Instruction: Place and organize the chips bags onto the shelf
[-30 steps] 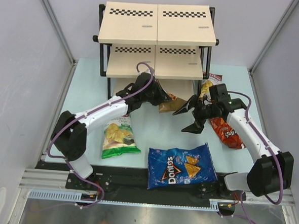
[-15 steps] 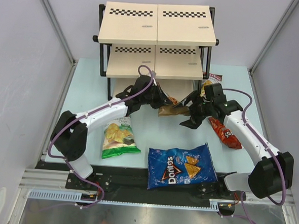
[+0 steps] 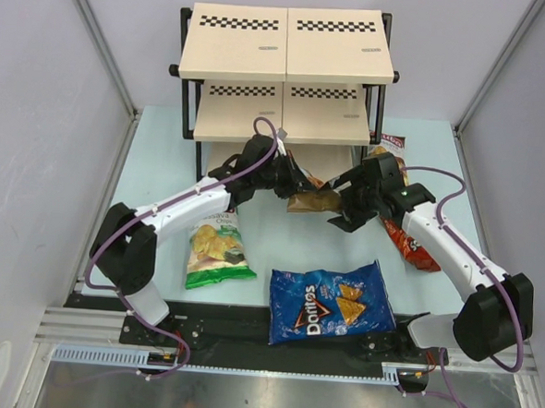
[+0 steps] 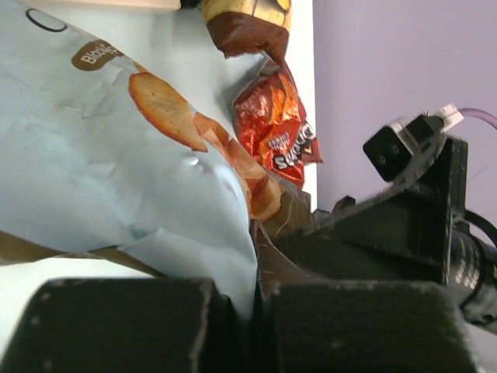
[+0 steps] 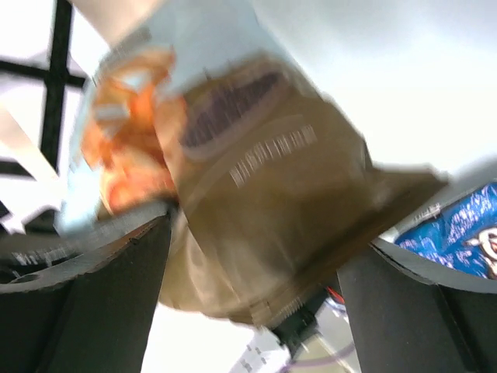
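Observation:
The pale blue-and-brown chips bag [image 3: 312, 200] hangs just in front of the shelf's [image 3: 287, 43] bottom tier. My left gripper [image 3: 291, 180] is shut on its left edge; the left wrist view [image 4: 252, 291] shows the jaws pinching the bag [image 4: 116, 171]. My right gripper [image 3: 345, 207] is open, its fingers astride the bag's brown right end [image 5: 264, 179]. The blue Doritos bag [image 3: 331, 302], the green-white Chuba bag [image 3: 216, 247] and the red Doritos bag [image 3: 411, 242] lie on the table. The small dark Chuba bag [image 3: 379, 156] is partly hidden behind my right arm.
The shelf's top and middle boards hold nothing. Grey side walls [image 3: 35, 152] close in the table on left and right. The red Doritos bag [image 4: 272, 128] and the small Chuba bag [image 4: 247, 22] show beyond the held bag in the left wrist view.
My right gripper has moved toward the shelf, from open air to astride the held bag's right end. My left gripper keeps its hold, shifted slightly right.

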Available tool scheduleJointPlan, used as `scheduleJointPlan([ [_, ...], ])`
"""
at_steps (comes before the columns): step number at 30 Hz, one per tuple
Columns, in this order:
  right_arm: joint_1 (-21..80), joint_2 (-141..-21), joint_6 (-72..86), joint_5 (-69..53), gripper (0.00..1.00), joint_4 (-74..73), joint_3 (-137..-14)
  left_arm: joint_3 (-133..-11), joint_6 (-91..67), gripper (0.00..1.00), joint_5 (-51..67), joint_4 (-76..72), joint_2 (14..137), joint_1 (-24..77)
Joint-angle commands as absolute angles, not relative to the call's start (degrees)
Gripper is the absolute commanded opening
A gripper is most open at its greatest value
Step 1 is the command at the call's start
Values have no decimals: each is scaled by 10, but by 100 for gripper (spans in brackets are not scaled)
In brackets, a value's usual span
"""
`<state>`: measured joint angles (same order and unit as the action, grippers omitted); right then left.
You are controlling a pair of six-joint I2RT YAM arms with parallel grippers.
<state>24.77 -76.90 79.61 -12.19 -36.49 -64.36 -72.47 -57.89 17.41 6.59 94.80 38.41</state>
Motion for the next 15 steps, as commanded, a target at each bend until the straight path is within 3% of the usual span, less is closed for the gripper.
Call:
scheduleJointPlan([
  [1,250,-752,852,-40,88,-364,-645,-751,-584,0,250,17,903,385],
  [10,247,-775,896,-29,84,-297,-645,-747,-590,0,315,18,887,381],
  [13,251,-777,894,-32,70,-292,-645,-744,-595,0,333,26,879,381],
  [15,253,-775,888,-30,54,-292,-645,-742,-597,0,337,38,874,380],
])
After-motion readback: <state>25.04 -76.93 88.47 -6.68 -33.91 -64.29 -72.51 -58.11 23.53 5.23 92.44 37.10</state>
